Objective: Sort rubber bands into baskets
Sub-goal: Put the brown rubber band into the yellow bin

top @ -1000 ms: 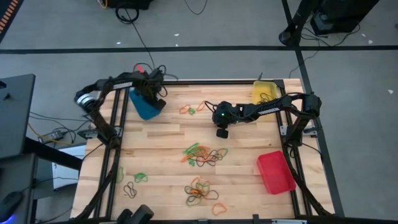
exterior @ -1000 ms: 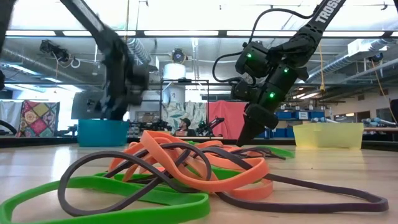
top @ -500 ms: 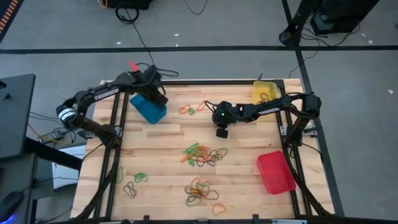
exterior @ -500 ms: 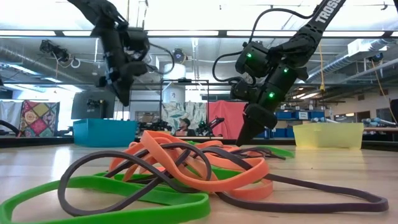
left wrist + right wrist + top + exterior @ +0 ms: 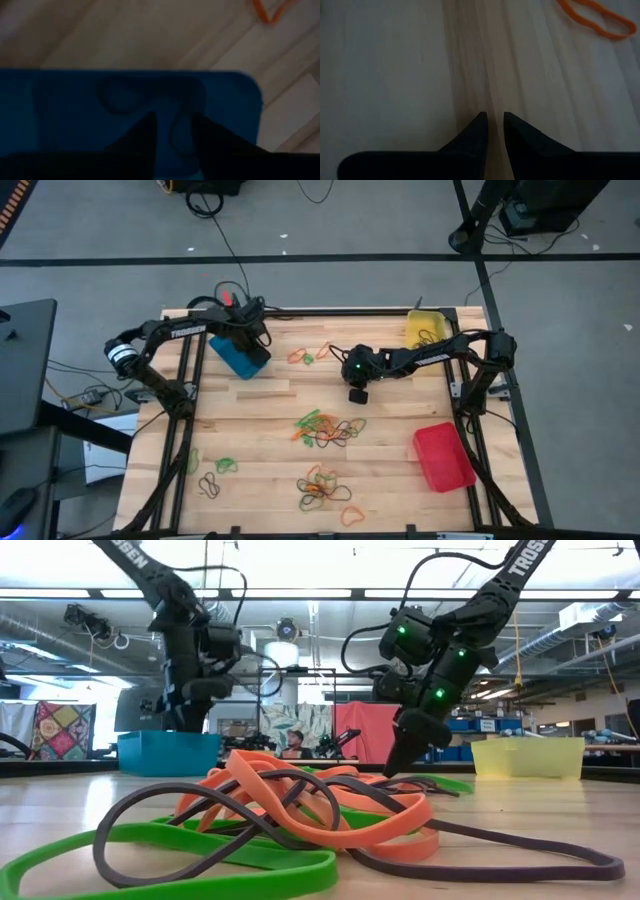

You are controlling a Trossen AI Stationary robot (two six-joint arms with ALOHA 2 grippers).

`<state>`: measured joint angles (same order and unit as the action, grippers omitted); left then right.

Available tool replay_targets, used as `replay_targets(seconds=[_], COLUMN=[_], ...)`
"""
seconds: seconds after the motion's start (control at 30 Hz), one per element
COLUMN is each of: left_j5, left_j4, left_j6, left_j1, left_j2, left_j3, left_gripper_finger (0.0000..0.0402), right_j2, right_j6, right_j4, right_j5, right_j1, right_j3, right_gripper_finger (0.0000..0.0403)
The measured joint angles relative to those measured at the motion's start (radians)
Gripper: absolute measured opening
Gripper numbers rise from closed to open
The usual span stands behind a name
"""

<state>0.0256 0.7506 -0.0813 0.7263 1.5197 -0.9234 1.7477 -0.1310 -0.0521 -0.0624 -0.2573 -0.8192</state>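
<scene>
My left gripper [image 5: 172, 125] hangs open above the blue basket [image 5: 240, 355] at the table's far left, pointing down into it. Dark rubber bands [image 5: 117, 95] lie on the basket's floor. My right gripper [image 5: 494, 120] hovers just over the bare wood at the table's middle [image 5: 357, 393]. Its fingertips stand a narrow gap apart with nothing between them. An orange rubber band [image 5: 592, 17] lies beyond it. More orange, green and dark rubber bands lie in heaps [image 5: 325, 427] [image 5: 322, 485] toward the near edge. The yellow basket [image 5: 420, 330] stands far right and the red basket [image 5: 443, 457] near right.
A few orange and green bands [image 5: 305, 356] lie between the blue basket and my right gripper. Others [image 5: 215, 475] lie near the left front corner. Black frame rails run along the table's left and right sides. Bare wood shows between the heaps and the red basket.
My left gripper has risen above the blue basket, then sunk back over it, ending a little farther toward the table's near edge. My right gripper has kept still.
</scene>
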Motion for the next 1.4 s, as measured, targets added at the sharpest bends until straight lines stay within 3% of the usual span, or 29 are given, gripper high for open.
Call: replay_targets(seconds=[0.17,0.3,0.63,0.83,0.93,1.1,1.27,1.4], left_j5=[0.001,-0.004,0.003,-0.074,-0.129,-0.191,-0.210,-0.339], left_j4=[-0.131,-0.168,-0.217,-0.220,-0.227,-0.242,-0.194,-0.049], left_j6=[-0.030,-0.029,-0.028,-0.079,-0.102,-0.108,-0.129,-0.105], left_j1=[0.016,0.017,0.010,-0.003,-0.004,-0.004,-0.018,-0.045], left_j2=[0.000,0.008,0.076,0.081,0.081,0.085,0.094,0.072], left_j3=[0.106,0.143,0.190,0.189,0.188,0.188,0.155,0.088], left_gripper_finger=[0.0218,0.0253,0.0265,0.0213,0.0154,0.0022,0.0004,0.0002], right_j2=[0.000,0.000,0.000,0.000,0.000,0.000,0.000,0.000], right_j6=[-0.001,0.000,0.008,0.008,0.007,0.004,0.004,0.005], right_j4=[0.019,0.040,0.059,0.058,0.057,0.048,0.048,0.048], right_j5=[0.000,0.000,0.001,0.002,0.003,0.003,0.003,0.003], right_j1=[-0.005,-0.014,-0.016,-0.016,-0.016,-0.016,-0.016,-0.016], right_j3=[0.006,0.006,0.006,0.006,0.006,0.006,0.006,0.006], right_gripper_finger=[0.0074,0.0074,0.0074,0.0074,0.0074,0.0074,0.0074,0.0074])
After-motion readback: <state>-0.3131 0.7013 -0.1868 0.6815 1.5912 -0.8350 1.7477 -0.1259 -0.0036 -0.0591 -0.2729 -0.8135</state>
